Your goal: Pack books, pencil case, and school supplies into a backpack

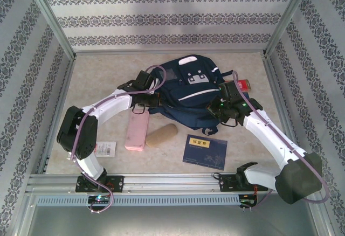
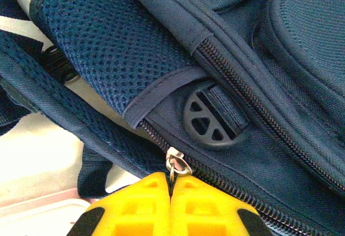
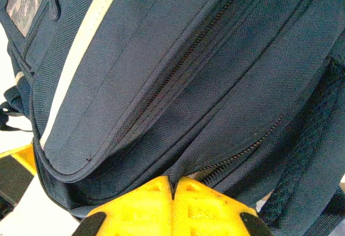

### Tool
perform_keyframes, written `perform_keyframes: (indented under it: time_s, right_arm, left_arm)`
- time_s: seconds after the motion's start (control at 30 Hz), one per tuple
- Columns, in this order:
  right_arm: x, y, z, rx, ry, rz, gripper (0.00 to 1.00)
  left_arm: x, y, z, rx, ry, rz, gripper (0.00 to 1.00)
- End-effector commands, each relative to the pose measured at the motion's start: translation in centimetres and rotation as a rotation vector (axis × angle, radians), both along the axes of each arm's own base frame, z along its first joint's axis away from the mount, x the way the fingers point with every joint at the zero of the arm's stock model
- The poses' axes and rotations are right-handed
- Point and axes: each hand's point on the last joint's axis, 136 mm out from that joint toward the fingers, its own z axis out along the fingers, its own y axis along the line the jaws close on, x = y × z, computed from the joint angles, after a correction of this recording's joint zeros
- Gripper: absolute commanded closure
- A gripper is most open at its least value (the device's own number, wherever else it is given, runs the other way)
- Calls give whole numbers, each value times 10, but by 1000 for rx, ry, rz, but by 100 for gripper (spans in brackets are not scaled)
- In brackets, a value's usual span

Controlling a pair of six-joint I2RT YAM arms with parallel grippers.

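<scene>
Item: one large dark navy fabric backpack (image 1: 178, 104) with white patches and a thin white stripe, laid at the centre of the beige mottled table (image 1: 108, 74). Its near-left and near-right edges are covered by the two arms in the overhead view, and its main opening cannot be made out. One small red booklet (image 1: 244, 84) is seen just beside the backpack's right side, partly hidden by the right arm. In the right wrist view one yellow edge (image 3: 16, 152) is cut off by the frame at the left and cannot be identified. Laid in front of the backpack and apart from it:

- one pink oblong pencil case (image 1: 137, 130)
- one tan rolled pouch (image 1: 161, 135) just beside the case
- one thin dark navy book (image 1: 205, 151) with gold marks
- one white packet (image 1: 105, 149) with red print, half covered by the left arm's elbow

Two grippers are counted. The left gripper (image 2: 172, 185) is set at the backpack's side, and its yellow jaws are pressed together on one small metal zip pull (image 2: 175, 163), below one round black plastic buckle (image 2: 213, 122) and one navy mesh pocket (image 2: 108, 42). The right gripper (image 3: 173, 185) is held against the backpack's lower fabric by a zip line with its jaws together. Whether a fold of cloth is pinched cannot be told.
</scene>
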Motion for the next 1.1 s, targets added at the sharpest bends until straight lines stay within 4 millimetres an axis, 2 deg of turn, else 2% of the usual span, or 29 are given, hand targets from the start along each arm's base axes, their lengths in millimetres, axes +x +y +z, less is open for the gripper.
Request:
perform_keyframes:
  time_s: [0.0, 0.07, 0.1, 0.17, 0.2, 0.27, 0.33, 0.57, 0.63, 0.73, 0.8, 0.9, 0.97, 1.07]
  right_arm:
    - [10, 0, 14, -42, -41, 59, 77]
    - [10, 0, 22, -52, -66, 83, 47]
    - [10, -2, 28, -63, -90, 92, 37]
    - [7, -10, 36, -92, -126, 77, 25]
    - [6, -15, 40, -104, -142, 70, 23]
    - [1, -25, 45, -137, -160, 57, 22]
    - [-2, -26, 47, -141, -176, 75, 22]
    - [-14, 14, 50, -82, -247, 300, 26]
    - [-19, 18, 46, -168, -218, 341, 27]
    - [-23, 21, 39, -260, -197, 378, 33]
    - [-26, 41, 42, -265, -247, 460, 35]
    - [-35, 73, 46, -291, -287, 636, 34]
    - [-34, 73, 42, -346, -277, 651, 31]
    - [-29, 62, 34, -375, -240, 587, 26]
  left_arm:
    - [18, 13, 24, -49, -45, 57, 100]
    - [23, 12, 42, -94, -72, 73, 100]
    - [25, 12, 51, -108, -86, 78, 100]
    - [28, 12, 65, -122, -109, 80, 100]
    - [28, 12, 70, -124, -118, 80, 100]
    - [26, 15, 77, -125, -132, 88, 100]
    - [23, 21, 78, -121, -139, 107, 100]
    - [15, 48, 49, -90, -82, 164, 97]
    - [13, 46, 42, -93, -61, 154, 89]
    - [10, 46, 38, -80, -29, 147, 70]
    - [8, 51, 41, -59, -34, 155, 61]
    - [6, 60, 50, -22, -64, 165, 57]
    - [4, 64, 52, -13, -65, 172, 56]
    - [3, 55, 59, -31, -61, 116, 48]
